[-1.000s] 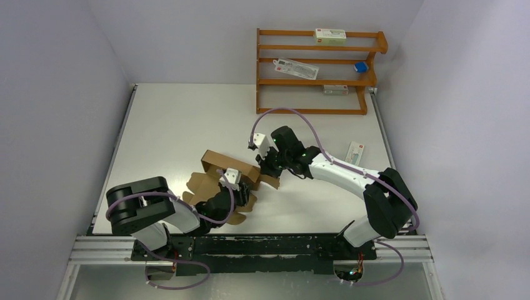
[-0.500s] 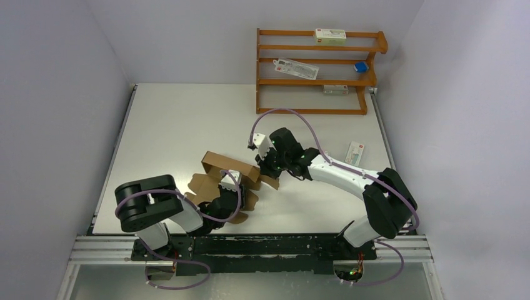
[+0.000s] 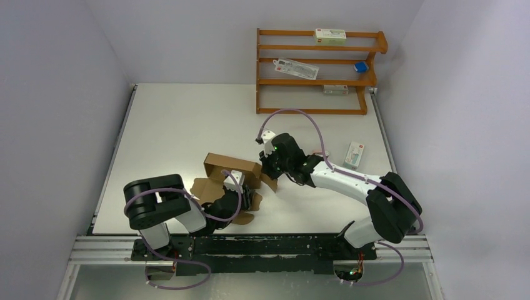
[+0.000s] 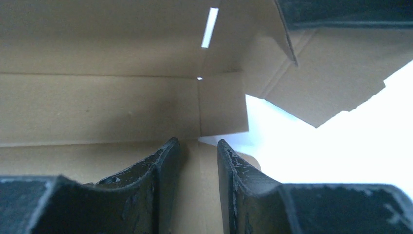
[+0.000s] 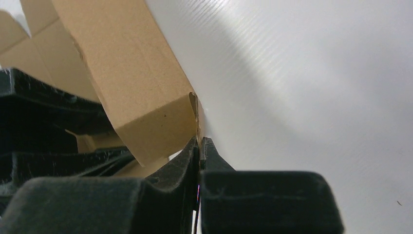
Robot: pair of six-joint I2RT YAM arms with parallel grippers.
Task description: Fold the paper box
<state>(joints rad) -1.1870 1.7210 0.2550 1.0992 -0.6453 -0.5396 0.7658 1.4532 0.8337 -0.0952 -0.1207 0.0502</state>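
The paper box (image 3: 226,166) is plain brown cardboard, partly folded, with one long wall standing and notched flaps lying flat toward the near edge. My left gripper (image 3: 250,199) sits low at the box's near right corner. In the left wrist view its jaws (image 4: 197,142) stand a narrow gap apart over the box's inner panel (image 4: 97,107), holding nothing I can see. My right gripper (image 3: 269,170) is at the box's right end. In the right wrist view it (image 5: 200,139) is shut on the thin edge of a box flap (image 5: 131,83).
A wooden shelf (image 3: 312,69) stands at the back right, holding white printed cartons and a small blue object (image 3: 360,67). Another white carton (image 3: 355,153) lies on the table behind my right arm. Walls close in the table on the left and right.
The box's raised wall has swung to stand squarer and shifted slightly right. My right wrist has turned at the box's end. My left arm has reached lower at the near flaps.
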